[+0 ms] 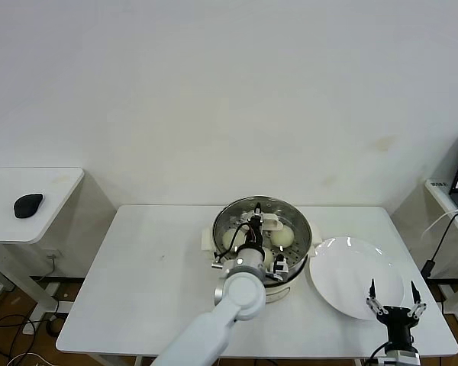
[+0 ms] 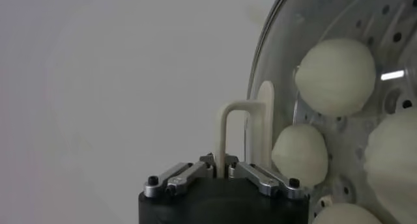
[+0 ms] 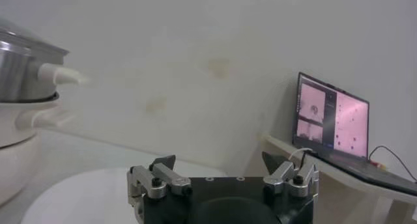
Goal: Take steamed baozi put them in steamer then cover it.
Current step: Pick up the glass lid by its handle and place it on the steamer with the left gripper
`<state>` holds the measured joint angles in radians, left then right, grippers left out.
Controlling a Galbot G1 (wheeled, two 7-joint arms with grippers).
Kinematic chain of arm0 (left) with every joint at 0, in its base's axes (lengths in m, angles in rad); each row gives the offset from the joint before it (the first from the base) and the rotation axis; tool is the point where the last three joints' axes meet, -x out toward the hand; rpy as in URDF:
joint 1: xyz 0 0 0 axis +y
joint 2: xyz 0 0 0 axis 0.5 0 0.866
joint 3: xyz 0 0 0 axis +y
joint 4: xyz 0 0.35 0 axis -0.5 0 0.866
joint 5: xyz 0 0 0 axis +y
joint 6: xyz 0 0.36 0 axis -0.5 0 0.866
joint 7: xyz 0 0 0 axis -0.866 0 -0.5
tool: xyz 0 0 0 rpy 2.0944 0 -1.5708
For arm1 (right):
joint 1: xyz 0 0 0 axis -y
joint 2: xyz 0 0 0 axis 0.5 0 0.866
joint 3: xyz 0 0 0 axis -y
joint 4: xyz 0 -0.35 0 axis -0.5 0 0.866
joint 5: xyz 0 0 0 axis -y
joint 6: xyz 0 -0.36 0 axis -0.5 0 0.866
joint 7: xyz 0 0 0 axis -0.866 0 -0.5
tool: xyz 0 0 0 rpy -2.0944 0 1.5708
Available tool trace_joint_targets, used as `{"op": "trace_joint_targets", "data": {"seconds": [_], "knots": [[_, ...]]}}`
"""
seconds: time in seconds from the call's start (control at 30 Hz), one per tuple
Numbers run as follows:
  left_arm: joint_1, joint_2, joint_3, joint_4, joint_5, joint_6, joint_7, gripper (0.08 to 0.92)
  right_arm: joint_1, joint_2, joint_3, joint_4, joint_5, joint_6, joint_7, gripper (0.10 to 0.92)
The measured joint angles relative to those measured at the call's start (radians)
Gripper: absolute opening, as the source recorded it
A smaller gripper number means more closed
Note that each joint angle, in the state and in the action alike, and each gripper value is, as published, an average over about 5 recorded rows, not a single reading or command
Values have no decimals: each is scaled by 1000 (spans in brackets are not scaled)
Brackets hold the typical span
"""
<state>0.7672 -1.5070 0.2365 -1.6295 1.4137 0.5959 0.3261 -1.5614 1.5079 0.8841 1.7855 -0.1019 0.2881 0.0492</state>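
With all four steamed baozi (image 2: 335, 75) inside the steamer (image 1: 299, 229), left gripper (image 2: 226, 168) clenched on cover (image 2: 260, 69) handle to seat it; right gripper (image 1: 395, 299) released, idle near the plate (image 1: 351, 255).

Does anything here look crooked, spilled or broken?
Nothing looks spilled or broken. The left gripper holds the cover by its handle over the steamer, baozi inside. The white plate sits bare beside it, right gripper open there.
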Motion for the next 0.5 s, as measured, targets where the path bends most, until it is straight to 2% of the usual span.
{"op": "trace_joint_targets", "data": {"seconds": [0.17, 0.5], "knots": [[7, 0, -3, -13, -5, 4, -3, 260, 0, 1, -2, 1, 0, 0, 0, 823], [50, 30, -3, -97, -34, 3, -25, 554, -3, 2, -3, -1, -3, 0, 0, 823]]}}
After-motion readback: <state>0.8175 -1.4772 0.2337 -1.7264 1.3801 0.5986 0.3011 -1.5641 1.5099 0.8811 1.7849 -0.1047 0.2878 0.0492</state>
